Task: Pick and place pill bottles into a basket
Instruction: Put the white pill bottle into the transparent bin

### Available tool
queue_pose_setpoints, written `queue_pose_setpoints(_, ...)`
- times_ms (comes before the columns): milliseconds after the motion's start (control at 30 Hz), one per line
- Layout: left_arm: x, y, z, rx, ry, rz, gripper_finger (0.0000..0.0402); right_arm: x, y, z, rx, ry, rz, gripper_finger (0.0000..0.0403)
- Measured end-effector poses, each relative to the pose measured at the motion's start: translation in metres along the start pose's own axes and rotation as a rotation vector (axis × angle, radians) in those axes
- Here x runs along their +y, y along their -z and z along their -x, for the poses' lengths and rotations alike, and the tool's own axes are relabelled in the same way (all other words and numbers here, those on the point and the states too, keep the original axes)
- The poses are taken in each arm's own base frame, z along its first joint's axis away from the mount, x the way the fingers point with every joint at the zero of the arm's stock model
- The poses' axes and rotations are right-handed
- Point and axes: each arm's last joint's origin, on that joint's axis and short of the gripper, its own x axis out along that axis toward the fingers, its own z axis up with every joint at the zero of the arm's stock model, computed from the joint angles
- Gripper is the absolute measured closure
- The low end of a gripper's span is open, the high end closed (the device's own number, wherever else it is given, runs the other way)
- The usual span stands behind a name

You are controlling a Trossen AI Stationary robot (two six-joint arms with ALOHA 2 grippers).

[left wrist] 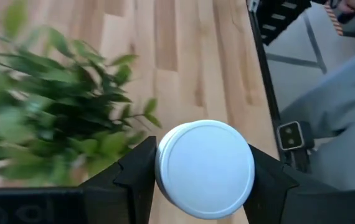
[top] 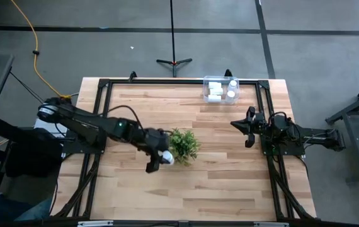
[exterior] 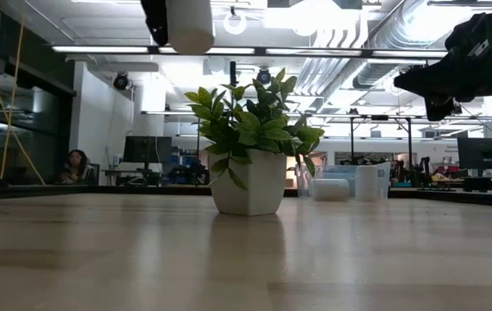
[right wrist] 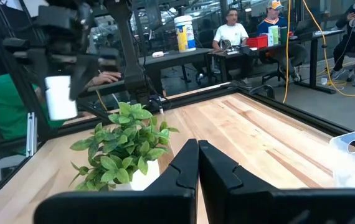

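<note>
My left gripper is shut on a white pill bottle and holds it in the air just on the near-left side of the green potted plant. The low view shows the bottle high above the table top. The clear basket stands on its base at the table's far edge, with several white bottles lying in it. My right gripper waits shut at the table's right side, above the table and touching nothing. My left gripper pinches the pill bottle between its two fingers, one on each side of the round side wall. One round end of the bottle faces the wrist camera. The fingers slant down from the table's left. The bottle is lifted clear of the table.
The plant stands in a white pot at mid-table, between the held bottle and the basket. Black frame rails run along the table's left and right sides. Bare wood lies near the front edge.
</note>
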Motion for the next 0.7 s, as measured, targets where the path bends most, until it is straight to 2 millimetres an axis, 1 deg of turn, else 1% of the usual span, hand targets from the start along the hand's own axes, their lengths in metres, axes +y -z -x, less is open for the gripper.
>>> queue_pose_setpoints(167, 0.02, -0.007, 0.01, -0.017, -0.038, -0.024, 0.0184, -0.001, 0.0, 0.0, -0.007, 0.019, -0.041, 0.0397)
queue_pose_setpoints(333, 0.041, -0.016, 0.015, -0.069, -0.08, -0.022, 0.0184, -0.001, 0.0, 0.0, -0.008, 0.021, -0.023, 0.037)
queue_pose_setpoints(467, 0.054, -0.022, 0.018, -0.111, -0.102, -0.027, 0.0184, -0.001, 0.0, 0.0, -0.008, 0.021, -0.02, 0.0319)
queue_pose_setpoints(567, 0.061, -0.028, 0.02, -0.162, -0.112, -0.04, 0.0184, -0.001, -0.001, 0.0, -0.017, 0.024, -0.028, 0.0265)
queue_pose_setpoints(700, 0.069, -0.041, 0.025, -0.277, -0.124, -0.059, 0.0184, -0.001, -0.005, 0.0, -0.065, 0.044, -0.027, 0.019)
